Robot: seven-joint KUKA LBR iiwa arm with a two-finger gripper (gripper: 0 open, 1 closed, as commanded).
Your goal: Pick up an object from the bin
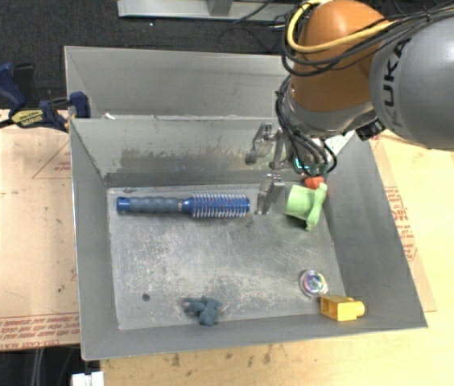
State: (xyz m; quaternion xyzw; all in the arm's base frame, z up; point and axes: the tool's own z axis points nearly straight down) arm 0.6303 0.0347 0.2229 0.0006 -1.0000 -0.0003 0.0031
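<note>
Though partly hidden by the wrist (332, 63), jaws beside green piece (305, 205), opening unclear

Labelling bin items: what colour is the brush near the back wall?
The brush is blue, handle and head alike; seen plainly in the camera view.

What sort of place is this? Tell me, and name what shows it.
Probably a robotics lab bench for grasping trials: a grey metal bin holding a blue long-handled hairbrush and a small yellow block, a grey KUKA arm reaching in, and loose cables behind.
</note>
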